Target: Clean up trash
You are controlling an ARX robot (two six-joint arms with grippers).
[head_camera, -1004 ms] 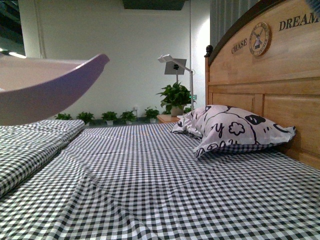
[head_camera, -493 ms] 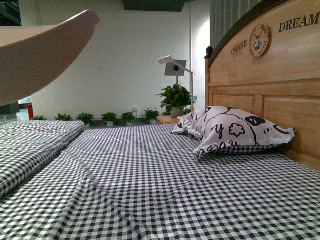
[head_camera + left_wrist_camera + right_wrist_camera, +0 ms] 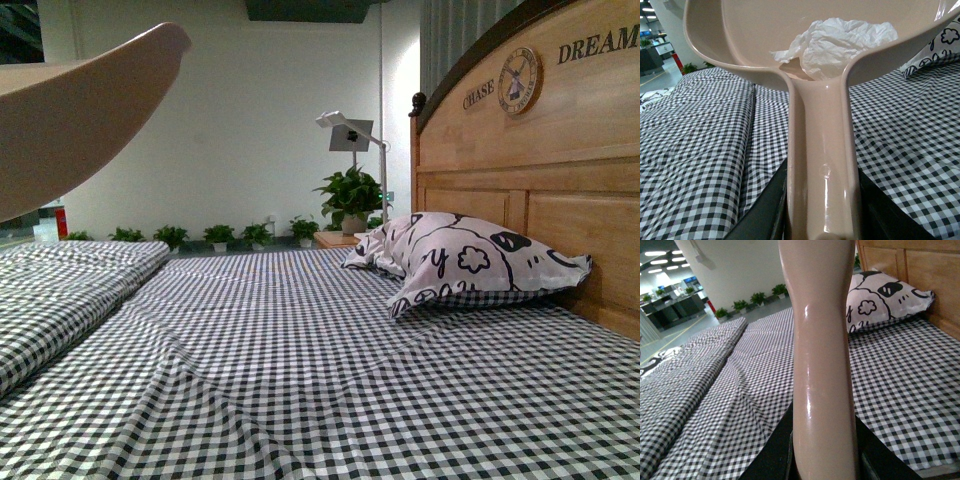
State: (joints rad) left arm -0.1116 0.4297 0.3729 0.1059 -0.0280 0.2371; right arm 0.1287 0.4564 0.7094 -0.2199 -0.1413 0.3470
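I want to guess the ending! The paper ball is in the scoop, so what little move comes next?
Probably carry the beige plastic dustpan off the checked bed, keeping it level: the crumpled white paper wad lies loose in its bowl, and no bin shows.

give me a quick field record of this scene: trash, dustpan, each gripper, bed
trash: white paper wad lying in the dustpan
dustpan: beige dustpan, raised above the bed
left gripper: shut on the dustpan handle
right gripper: shut on a beige handle; tool head out of view
bed: checked sheet, patterned pillow by the headboard
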